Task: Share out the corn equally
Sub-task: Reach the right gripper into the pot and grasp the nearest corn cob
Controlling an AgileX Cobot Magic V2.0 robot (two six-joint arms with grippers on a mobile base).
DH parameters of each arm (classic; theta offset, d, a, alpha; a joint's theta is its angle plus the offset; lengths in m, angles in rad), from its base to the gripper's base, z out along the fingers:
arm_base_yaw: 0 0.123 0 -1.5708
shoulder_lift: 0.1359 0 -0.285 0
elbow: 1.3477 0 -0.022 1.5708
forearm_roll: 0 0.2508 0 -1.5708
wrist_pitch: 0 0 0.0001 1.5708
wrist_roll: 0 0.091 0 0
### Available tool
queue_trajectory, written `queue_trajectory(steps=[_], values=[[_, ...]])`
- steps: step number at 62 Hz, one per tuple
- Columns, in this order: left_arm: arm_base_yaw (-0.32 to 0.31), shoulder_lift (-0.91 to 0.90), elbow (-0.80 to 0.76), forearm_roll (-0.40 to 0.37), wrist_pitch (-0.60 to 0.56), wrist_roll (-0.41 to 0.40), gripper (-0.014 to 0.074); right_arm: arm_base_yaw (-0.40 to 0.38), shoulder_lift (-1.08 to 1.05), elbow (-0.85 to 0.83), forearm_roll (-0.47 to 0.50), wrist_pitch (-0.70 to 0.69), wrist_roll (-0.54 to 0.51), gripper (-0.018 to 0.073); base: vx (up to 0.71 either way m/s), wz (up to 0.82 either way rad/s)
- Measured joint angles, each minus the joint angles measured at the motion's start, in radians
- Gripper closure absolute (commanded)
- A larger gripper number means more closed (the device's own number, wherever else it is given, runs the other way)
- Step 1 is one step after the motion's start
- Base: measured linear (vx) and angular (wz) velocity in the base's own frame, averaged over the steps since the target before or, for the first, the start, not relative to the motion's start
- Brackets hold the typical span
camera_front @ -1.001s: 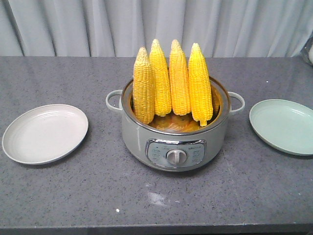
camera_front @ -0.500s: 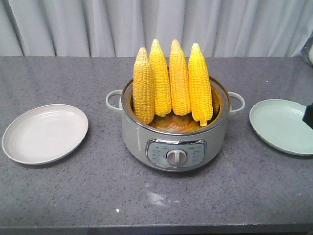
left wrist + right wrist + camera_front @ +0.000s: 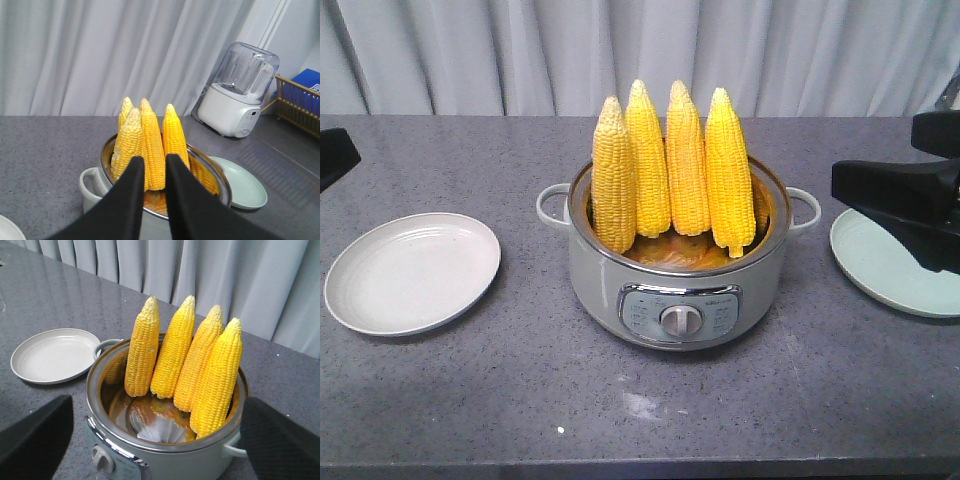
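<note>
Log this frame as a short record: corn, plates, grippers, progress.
corn: four cobs, standing tips up in the pot
white plate: empty, left of pot
green plate: empty, right of pot, partly hidden by right gripper
left gripper: narrowly open, empty, facing the cobs
right gripper: wide open, empty
progress: no cob on a plate yet

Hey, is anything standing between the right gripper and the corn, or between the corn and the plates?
Nothing visible stands between the right gripper and the corn. They stand upright in the pot, so its rim is the only barrier on the way to the white plate or the green plate.
</note>
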Motion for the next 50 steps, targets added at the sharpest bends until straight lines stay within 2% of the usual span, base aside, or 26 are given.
queue_trajectory(steps=[9, 16, 24, 36, 50], values=[[0.000, 0.002, 0.000, -0.001, 0.000, 0.002, 0.0210, 0.000, 0.030, -0.003, 0.000, -0.049, -0.004, -0.0158, 0.00, 0.00], [0.000, 0.003, 0.000, -0.001, 0.000, 0.002, 0.0159, 0.000, 0.105, -0.047, 0.003, -0.082, -0.018, -0.0154, 0.00, 0.00], [0.000, 0.005, 0.000, -0.001, 0.000, 0.003, 0.0156, 0.001, 0.269, -0.195, 0.009, -0.083, -0.023, -0.0147, 0.00, 0.00], [0.000, 0.010, 0.000, -0.001, 0.000, 0.003, 0.0156, 0.060, 0.553, -0.461, 0.002, -0.088, 0.004, -0.0144, 0.00, 0.00], [0.000, 0.010, 0.000, -0.001, 0.000, 0.003, 0.0156, 0.081, 0.803, -0.626, -0.040, -0.091, 0.054, -0.0135, 0.00, 0.00]])
